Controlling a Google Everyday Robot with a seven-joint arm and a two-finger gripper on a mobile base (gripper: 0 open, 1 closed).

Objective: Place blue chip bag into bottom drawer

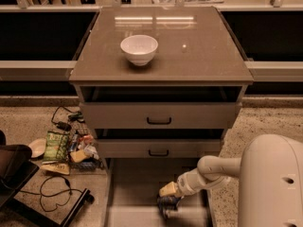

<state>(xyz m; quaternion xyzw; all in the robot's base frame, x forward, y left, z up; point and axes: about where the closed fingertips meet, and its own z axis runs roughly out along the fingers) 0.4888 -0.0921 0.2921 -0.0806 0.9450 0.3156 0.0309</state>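
My claw [169, 196] is down low over the right half of the bottom drawer [135, 186]. The blue chip bag [164, 205] is right at its tip, a small, dark-blue, crumpled bundle, markings too small to read. The bag lies within the drawer's outline, nearer the right wall than the left. Whether it touches the floor, I can't tell. The bottom drawer is pulled far out, well past the two upper drawers [158, 116]. It's a wide grey-beige tray with a plain, smooth floor.
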